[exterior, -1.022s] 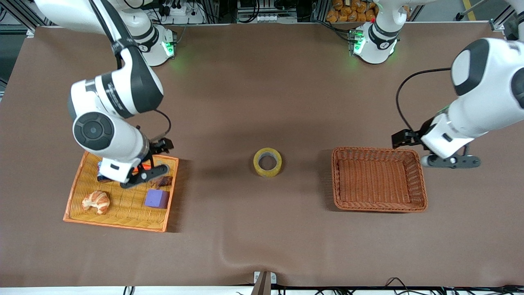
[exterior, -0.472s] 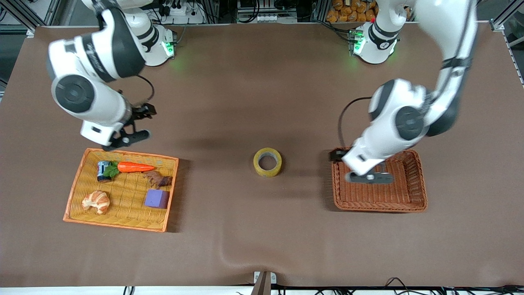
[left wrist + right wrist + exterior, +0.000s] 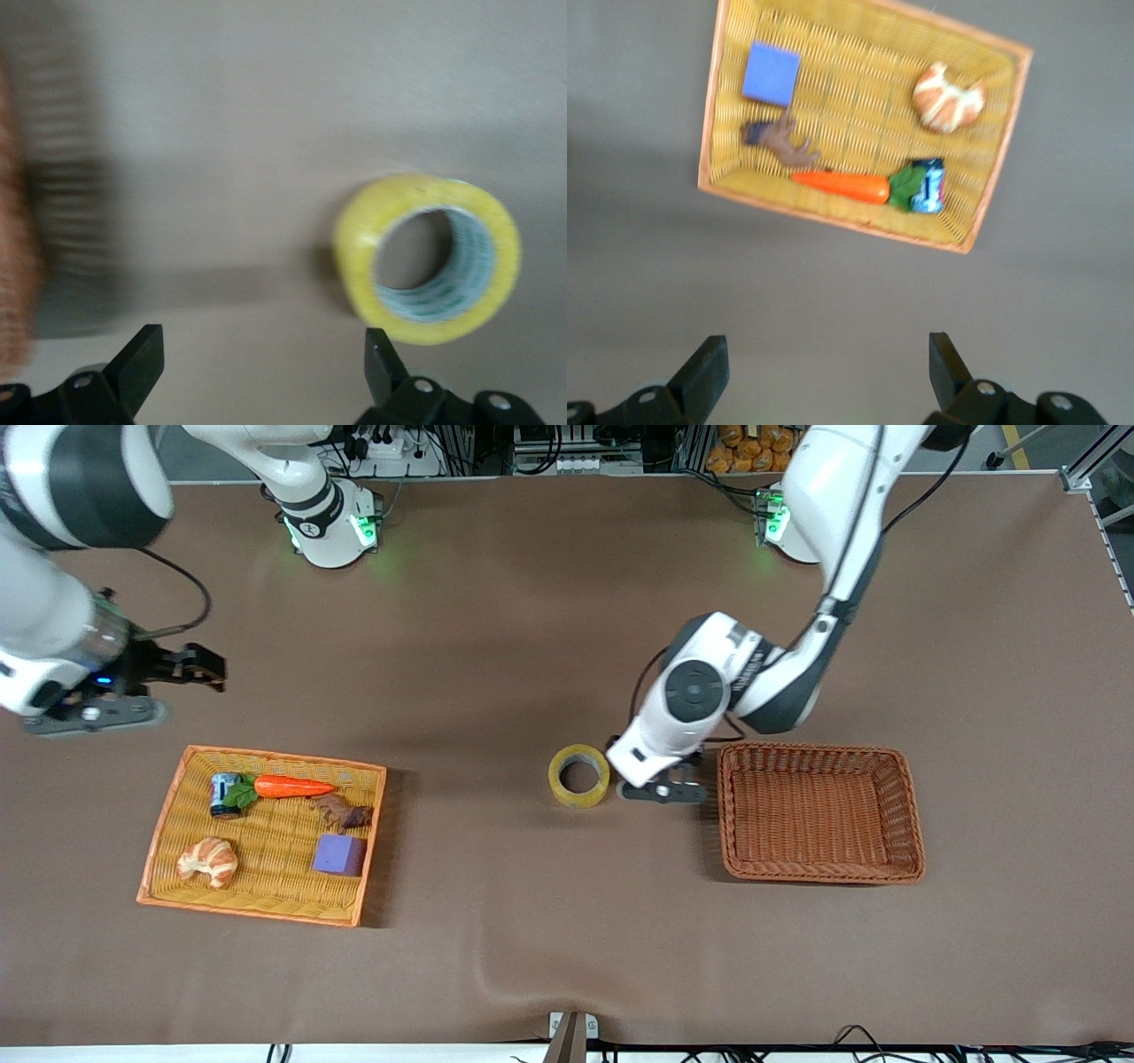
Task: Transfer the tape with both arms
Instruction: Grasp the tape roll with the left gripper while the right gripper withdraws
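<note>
The tape (image 3: 578, 800), a yellowish ring with a grey core, lies flat on the brown table mid-way between the two baskets. My left gripper (image 3: 664, 791) is low over the table between the tape and the brown wicker basket (image 3: 815, 748), open and empty. In the left wrist view the tape (image 3: 354, 252) lies just outside one fingertip (image 3: 379, 352) of the open left gripper (image 3: 261, 354). My right gripper (image 3: 89, 714) is up over bare table at the right arm's end, open and empty; in the right wrist view the right gripper (image 3: 828, 354) has only table between its fingers.
An orange tray (image 3: 283, 759) holds a carrot (image 3: 292, 786), a small can (image 3: 221, 793), a croissant (image 3: 208, 861), a brown piece (image 3: 341, 811) and a purple block (image 3: 338, 855). The tray (image 3: 833, 218) also shows in the right wrist view. The brown basket is empty.
My left arm swung from over the brown basket to beside the tape. My right arm moved off the tray toward the table's edge at its own end.
</note>
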Robot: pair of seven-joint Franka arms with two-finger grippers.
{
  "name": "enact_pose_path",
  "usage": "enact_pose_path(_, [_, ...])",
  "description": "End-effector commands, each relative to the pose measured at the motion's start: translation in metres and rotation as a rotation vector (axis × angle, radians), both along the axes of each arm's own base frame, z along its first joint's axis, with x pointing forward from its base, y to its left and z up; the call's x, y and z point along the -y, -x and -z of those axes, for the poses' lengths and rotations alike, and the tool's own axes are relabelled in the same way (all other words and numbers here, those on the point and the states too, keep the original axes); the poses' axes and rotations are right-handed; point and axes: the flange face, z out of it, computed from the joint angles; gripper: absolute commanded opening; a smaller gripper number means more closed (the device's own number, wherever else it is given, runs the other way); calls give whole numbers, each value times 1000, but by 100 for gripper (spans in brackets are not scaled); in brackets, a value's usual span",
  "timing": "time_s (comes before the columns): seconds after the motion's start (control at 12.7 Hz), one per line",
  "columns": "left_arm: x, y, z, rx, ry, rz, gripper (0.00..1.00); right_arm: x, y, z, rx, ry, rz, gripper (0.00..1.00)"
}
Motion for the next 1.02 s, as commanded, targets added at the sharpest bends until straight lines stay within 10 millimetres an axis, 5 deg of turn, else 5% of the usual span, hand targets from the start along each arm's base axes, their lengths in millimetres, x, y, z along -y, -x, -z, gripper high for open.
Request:
enact_pose_path(0.0, [33,-19,16,63,26,-49,100,7,1,-37,57,-24,43,100])
enact_pose_path(0.16, [37,-22,37,94,51,-50,100,4,7,-54,85,-20,147,100])
enact_pose_path(0.55, [32,-27,72,112,57,-17,100,-14,6,-59,110,-10,146,100])
enact_pose_path(0.71, [42,-18,73,111,53,3,41,-14,6,-60,114,-9,152,100])
enact_pose_path(0.79, [52,-10,68,123,50,26,22,-12,7,-61,112,-8,157,100])
enact_pose_path(0.94, [52,-8,71,124,33,39,2,-6,15,-69,105,-8,174,100])
